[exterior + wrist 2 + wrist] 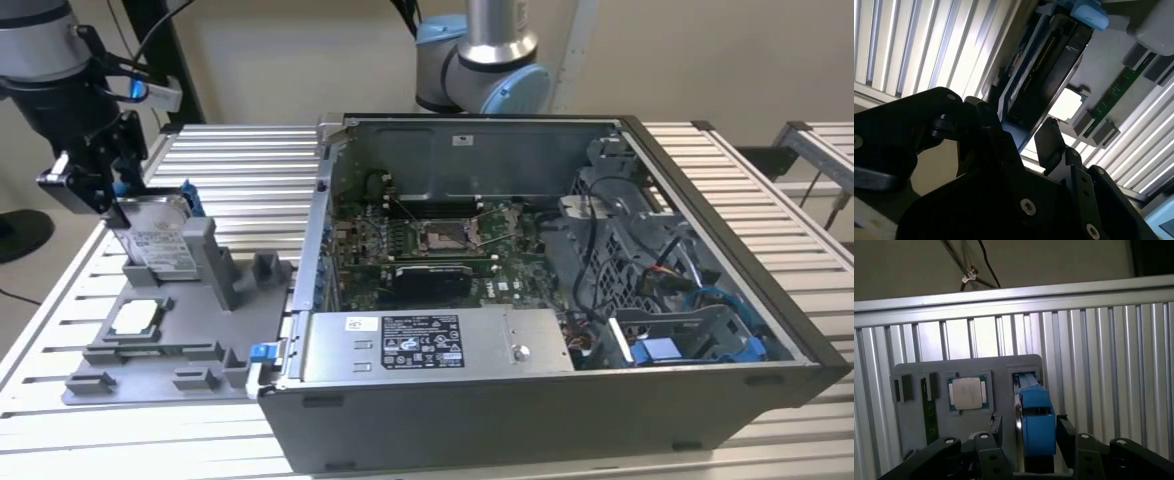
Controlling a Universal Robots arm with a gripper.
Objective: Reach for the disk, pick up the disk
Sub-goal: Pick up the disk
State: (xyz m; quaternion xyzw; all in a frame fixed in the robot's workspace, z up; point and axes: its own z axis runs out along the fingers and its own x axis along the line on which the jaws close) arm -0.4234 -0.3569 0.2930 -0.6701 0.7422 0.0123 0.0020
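Observation:
The disk (160, 245) stands on edge in a slot of the grey fixture (187, 345) at the exterior view's left, its white label facing out and a blue bracket around it. My gripper (127, 195) is at the disk's upper end. In the first wrist view the blue bracket of the disk (1036, 422) lies between the two black fingers (996, 427), with a small gap on each side, so my gripper (1030, 432) is open. In the second wrist view the disk (1046, 70) is seen edge-on beyond the gripper (1024, 132).
A small square silver chip (134, 318) lies in the fixture beside the disk, and a green memory stick (1111, 92) sits in another slot. An open computer case (534, 250) stands to the exterior view's right on the slatted metal table (240, 170). Another arm's base (481, 60) is behind the case.

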